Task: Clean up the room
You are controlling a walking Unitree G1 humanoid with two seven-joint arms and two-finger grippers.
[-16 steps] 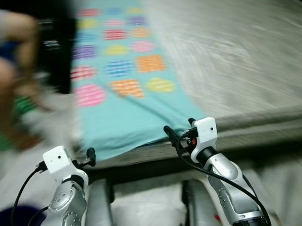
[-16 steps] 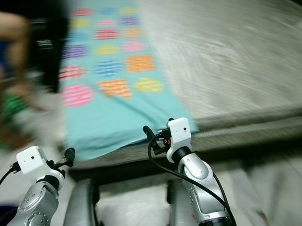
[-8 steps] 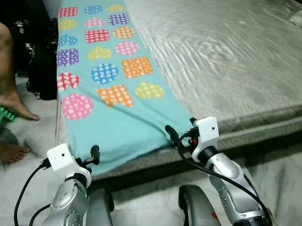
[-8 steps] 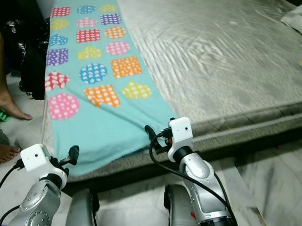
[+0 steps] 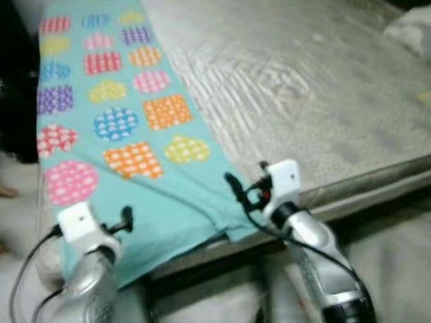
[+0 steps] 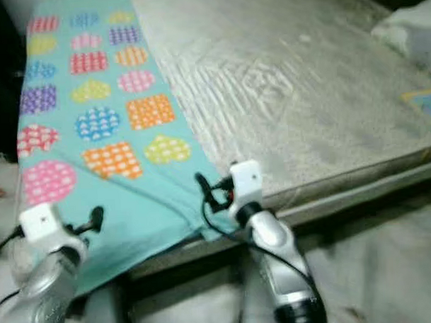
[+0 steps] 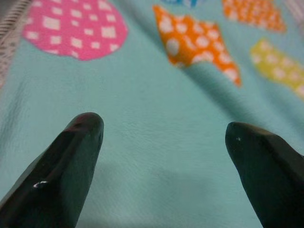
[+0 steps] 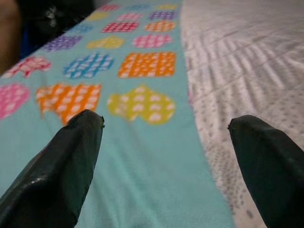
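**Inspector A:** Where does the cloth lie?

**Inspector B:** The turquoise blanket (image 5: 167,184), patterned with coloured spotted hearts, circles and squares, runs lengthwise along the left side of the bed (image 5: 319,94); its near end reaches the bed's near edge and drapes slightly over it; a fold or wrinkle shows near the orange patch (image 5: 133,159) close to that edge.

**Inspector A:** The surface itself?

**Inspector B:** A grey, textured mattress cover; bare over most of the right side; a pale bundle (image 5: 416,28) sits at the far right corner, blurred; I cannot tell what it is; a flat bluish item (image 6: 427,101) lies near the right edge, also too blurred to identify.

**Inspector A:** Left gripper?

**Inspector B:** The left gripper (image 7: 166,142) hovers above the blanket's near end, by the bed's near left corner; its fingers (image 7: 71,156) are spread wide apart with nothing between them; turquoise fabric shows in the gap; whether the tips touch the fabric I cannot tell.

**Inspector A:** Right gripper?

**Inspector B:** The right gripper (image 8: 166,142) is at the near edge, over the blanket's right border where fabric meets mattress; its fingers (image 8: 71,156) likewise stand wide apart and hold nothing; one finger is over the blanket, the other over the grey cover.

**Inspector A:** Anything beside the bed?

**Inspector B:** A dark mass (image 5: 8,91) stands off the left edge; pale floor (image 5: 396,268) lies below the near edge.
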